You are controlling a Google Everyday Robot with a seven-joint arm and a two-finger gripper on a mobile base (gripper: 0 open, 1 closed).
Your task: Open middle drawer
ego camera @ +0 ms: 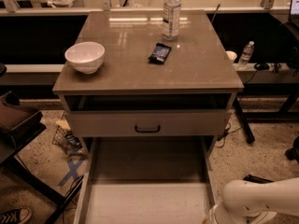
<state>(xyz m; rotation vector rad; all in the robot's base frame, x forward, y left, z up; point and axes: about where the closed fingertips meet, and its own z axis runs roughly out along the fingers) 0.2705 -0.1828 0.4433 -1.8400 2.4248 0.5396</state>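
Bottom edge, low right: hand (pixel 212 216) on white arm (pixel 261 199); wide or narrow, cannot tell. Just beside hand: right wall of middle drawer (pixel 145 200), pulled far out. Bowl (pixel 84 56), bottle (pixel 171 13) on worktop (pixel 140 64), well beyond hand.

Cabinet top (pixel 140 73), centre frame: white bowl (pixel 85 56) at left, clear bottle (pixel 171 13) at rear, dark packet (pixel 160 53) between. Upper drawer (pixel 147 123) just below, ajar, dark handle. Middle drawer (pixel 145 199), bottom centre, drawn far out, pale floor bare. Gripper (pixel 215 216), lower right corner, largely cut off, beside that drawer's right wall
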